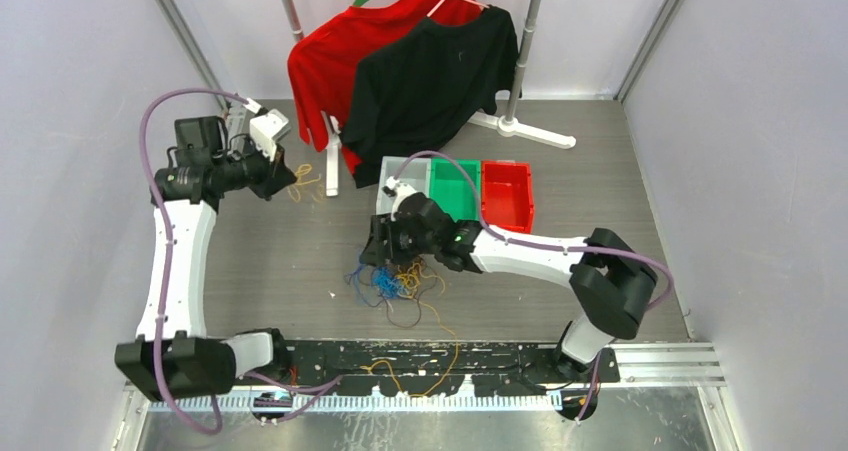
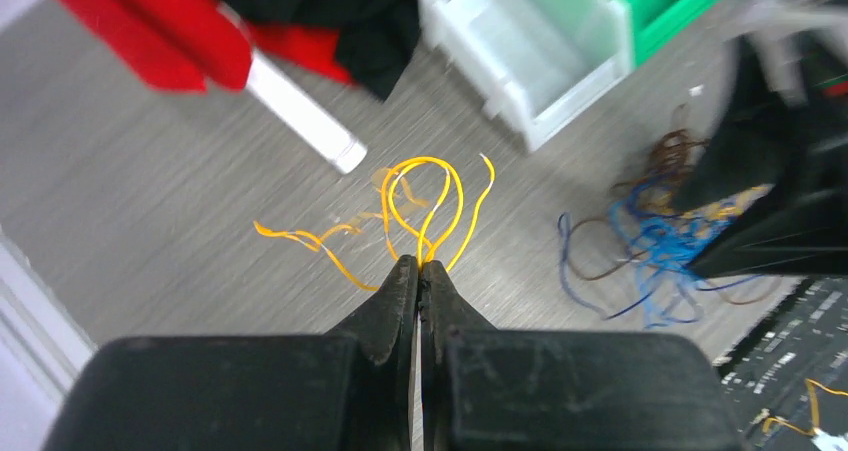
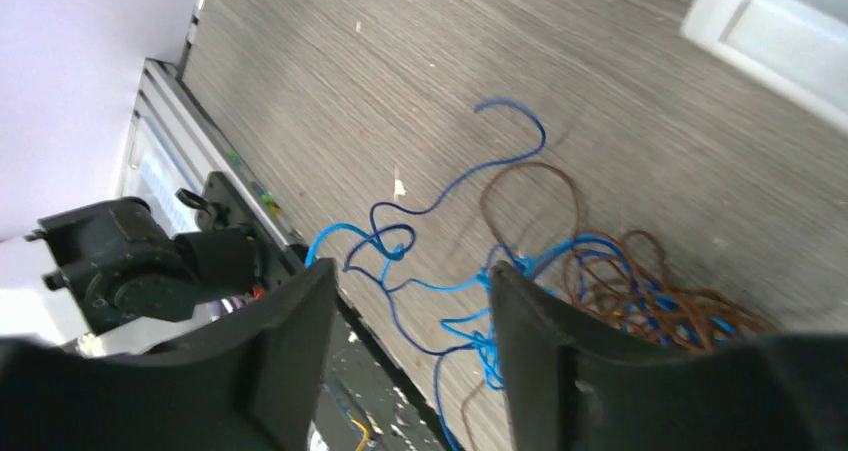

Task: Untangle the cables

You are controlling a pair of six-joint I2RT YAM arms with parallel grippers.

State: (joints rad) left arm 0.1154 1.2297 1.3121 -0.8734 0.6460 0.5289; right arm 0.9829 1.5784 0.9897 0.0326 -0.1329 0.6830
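My left gripper (image 1: pixel 283 178) is at the back left of the table, and in the left wrist view (image 2: pixel 420 263) it is shut on a yellow-orange cable (image 2: pixel 428 196). The cable loops out ahead of the tips above the table, and it also shows in the top view (image 1: pixel 305 183). A tangle of blue, brown and yellow-orange cables (image 1: pixel 398 282) lies at the table's middle. My right gripper (image 1: pixel 383 249) hangs just above the tangle's far side. In the right wrist view (image 3: pixel 410 283) it is open and empty, with blue cables (image 3: pixel 455 276) between and below the jaws and brown cables (image 3: pixel 640 283) to the right.
A clear bin (image 1: pixel 404 177), a green bin (image 1: pixel 455 187) and a red bin (image 1: pixel 507 194) stand in a row behind the tangle. A clothes rack with a red shirt (image 1: pixel 325 61) and a black shirt (image 1: pixel 435 76) stands at the back. Another yellow-orange cable (image 1: pixel 440 364) lies over the near rail.
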